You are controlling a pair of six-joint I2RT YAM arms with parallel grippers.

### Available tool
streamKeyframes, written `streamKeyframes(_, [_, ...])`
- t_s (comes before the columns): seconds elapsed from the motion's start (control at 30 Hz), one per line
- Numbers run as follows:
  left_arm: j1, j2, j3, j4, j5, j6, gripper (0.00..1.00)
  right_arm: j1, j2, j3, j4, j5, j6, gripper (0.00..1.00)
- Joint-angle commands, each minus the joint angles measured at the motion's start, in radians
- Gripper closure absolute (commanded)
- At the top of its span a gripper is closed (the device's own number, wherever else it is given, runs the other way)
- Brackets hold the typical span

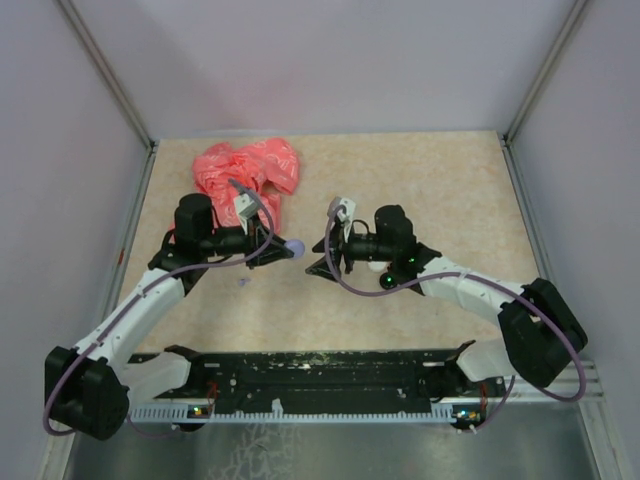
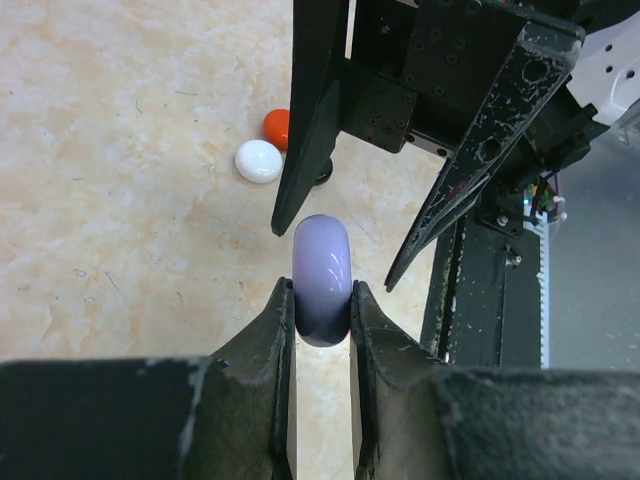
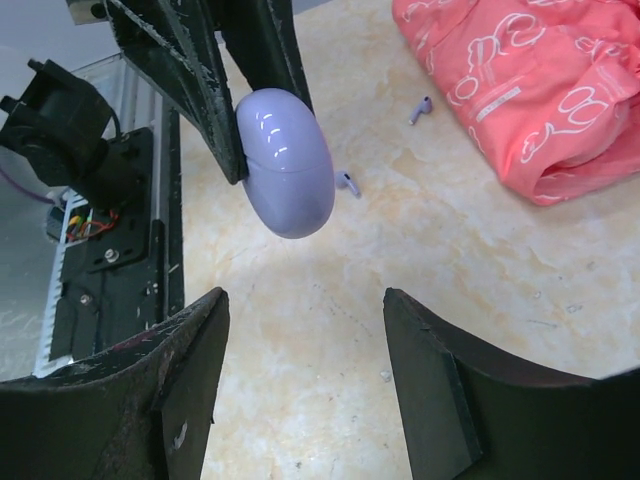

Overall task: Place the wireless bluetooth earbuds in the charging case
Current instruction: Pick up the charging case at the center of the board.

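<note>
Right gripper (image 3: 305, 305), jaws apart, faces the charging case (image 3: 285, 160), which the left gripper (image 2: 321, 290) clamps, seemingly closed. Beyond the case lie two pale purple earbuds (image 3: 345, 181); farther beyond, a pink bag (image 3: 520, 90). Likely step: opening the case; next, the right gripper must lift its lid

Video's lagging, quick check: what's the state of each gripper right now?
Left gripper: shut on the purple charging case.
Right gripper: open, holding nothing.
</note>
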Motion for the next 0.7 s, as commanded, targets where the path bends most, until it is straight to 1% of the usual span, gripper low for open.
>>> streamKeyframes(0.0, [-0.009, 0.001, 0.039, -0.009, 0.059, 0.101, 0.97, -0.012, -0.05, -0.014, 0.096, -0.068, 0.019, 0.37])
streamKeyframes(0.1, [-0.016, 0.016, 0.062, -0.02, 0.084, 0.146, 0.97, -0.013, -0.072, -0.064, 0.176, -0.083, -0.015, 0.37])
streamKeyframes(0.23, [-0.031, 0.055, 0.123, -0.083, 0.103, 0.22, 1.0, -0.015, -0.103, -0.139, 0.289, -0.014, -0.026, 0.36])
streamKeyframes(0.33, [-0.051, 0.078, 0.158, -0.121, 0.098, 0.262, 1.0, -0.02, -0.119, -0.184, 0.376, 0.001, 0.016, 0.36])
streamKeyframes(0.43, [-0.061, 0.098, 0.172, -0.15, 0.121, 0.305, 0.99, -0.049, -0.136, -0.199, 0.385, 0.034, 0.103, 0.33])
streamKeyframes(0.5, [-0.064, 0.103, 0.157, -0.145, 0.132, 0.316, 0.99, -0.075, -0.12, -0.192, 0.378, -0.016, 0.128, 0.33])
streamKeyframes(0.53, [-0.064, 0.105, 0.151, -0.143, 0.135, 0.323, 0.99, -0.08, -0.109, -0.187, 0.384, -0.056, 0.135, 0.35])
streamKeyframes(0.57, [-0.064, 0.104, 0.142, -0.143, 0.135, 0.328, 0.99, -0.081, -0.097, -0.19, 0.408, -0.084, 0.15, 0.37])
streamKeyframes(0.67, [-0.065, 0.09, 0.104, -0.143, 0.127, 0.346, 1.0, -0.082, -0.063, -0.211, 0.52, -0.13, 0.212, 0.38])
